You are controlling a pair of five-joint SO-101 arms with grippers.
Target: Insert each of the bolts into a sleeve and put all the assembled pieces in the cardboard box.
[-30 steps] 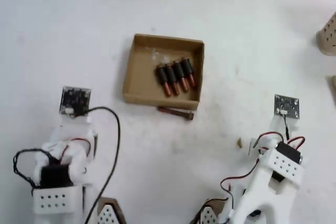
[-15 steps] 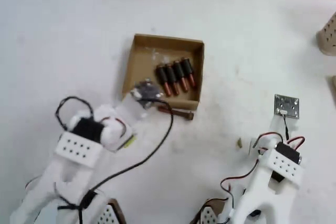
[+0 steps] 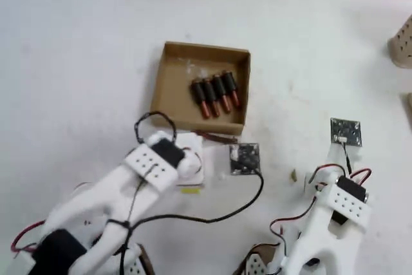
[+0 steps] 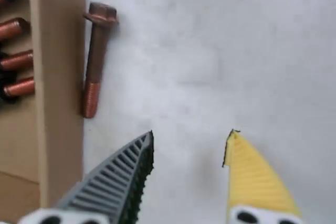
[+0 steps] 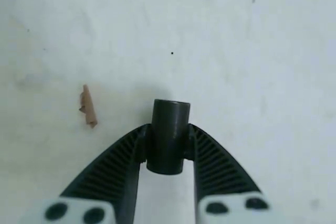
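Nearby, the bolt point(image 4: 96, 61) lies beyond the left end effector point(image 4: 191, 132).

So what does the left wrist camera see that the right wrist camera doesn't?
Left wrist view: a loose bolt lying on the table alongside the cardboard box wall, the ends of assembled pieces inside the box, and the left tool, open with nothing between its fingers. Right wrist view: the right tool shut on a black sleeve, and a small brown scrap on the table nearby. Shared: the white table surface under each tool.
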